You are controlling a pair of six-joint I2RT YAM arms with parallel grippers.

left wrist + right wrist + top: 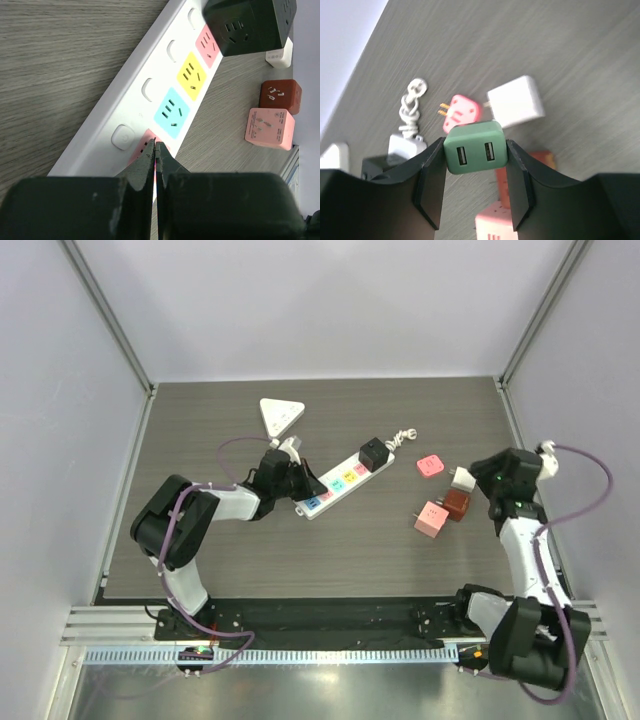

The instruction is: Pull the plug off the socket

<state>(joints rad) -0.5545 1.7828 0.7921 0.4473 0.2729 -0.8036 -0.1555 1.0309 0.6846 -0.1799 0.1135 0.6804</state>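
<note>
now the left gripper, jaws pressed together, seems to touch the strip; right gripper pinches a green plug; black plug sits socketed.

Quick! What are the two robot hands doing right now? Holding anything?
Left gripper: closed, empty, tips at the power strip.
Right gripper: closed on a green charger.

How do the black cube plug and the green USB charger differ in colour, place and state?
The black cube plug sits on the power strip; the green USB charger is off it, clamped in the right gripper. The black cube plug shows socket holes; the green USB charger shows two USB slots. Both are blocky adapters.
</note>
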